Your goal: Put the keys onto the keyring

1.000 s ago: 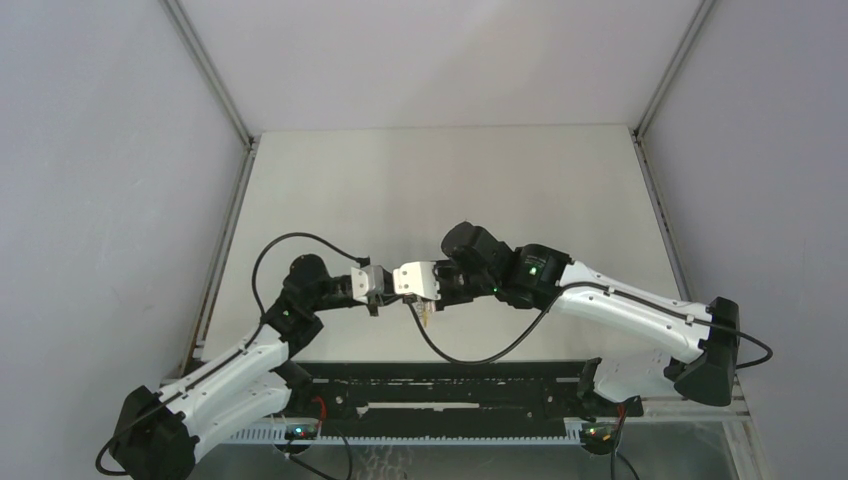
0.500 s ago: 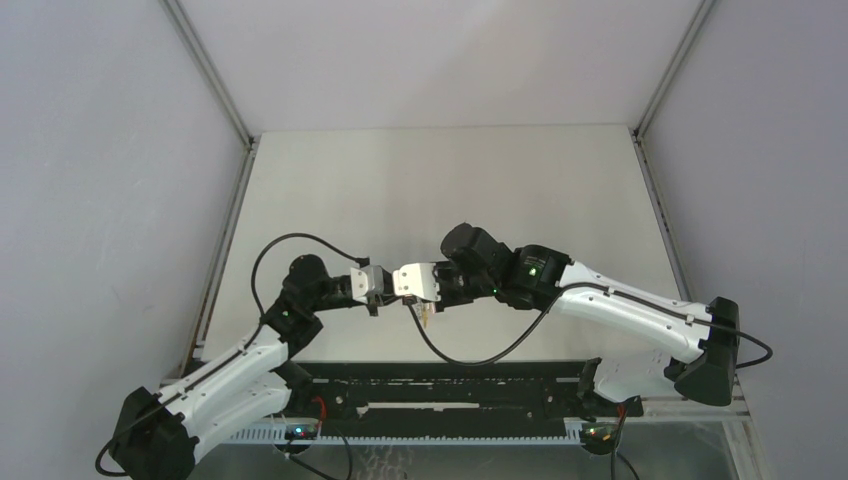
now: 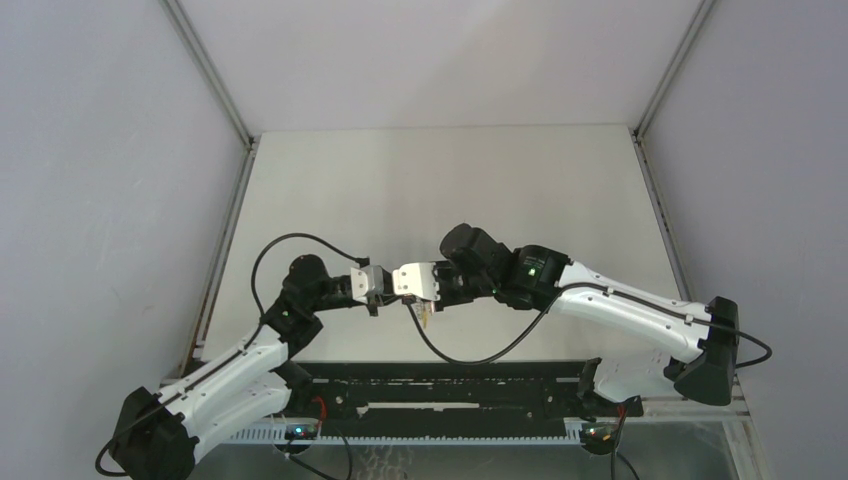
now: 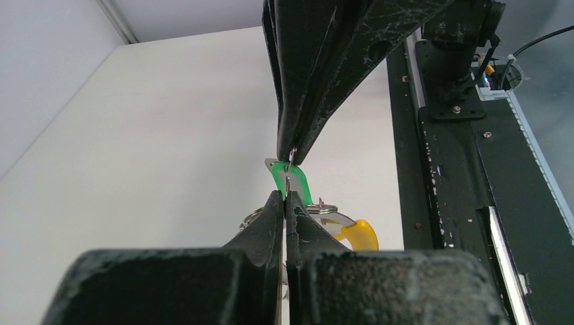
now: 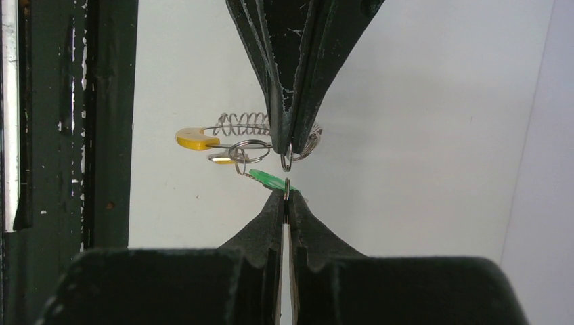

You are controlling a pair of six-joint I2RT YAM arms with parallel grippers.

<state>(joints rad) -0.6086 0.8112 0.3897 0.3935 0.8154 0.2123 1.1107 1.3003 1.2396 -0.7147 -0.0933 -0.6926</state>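
Keyring (image 5: 242, 124) sits pinched in the closed left tool (image 5: 288, 146) above the bench (image 5: 420, 101), yellow key (image 5: 193, 139) beside it, while the closed right tool (image 5: 285, 196) grips the green key (image 5: 266, 178).

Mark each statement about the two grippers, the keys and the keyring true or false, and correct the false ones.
1. The left gripper and the right gripper meet tip to tip. True.
2. The right gripper is wide open. False: its fingers are pressed together.
3. The green key sits right at the fingertips. True.
4. The yellow key lies far from both grippers. False: it is beside the keyring, close to the fingertips.
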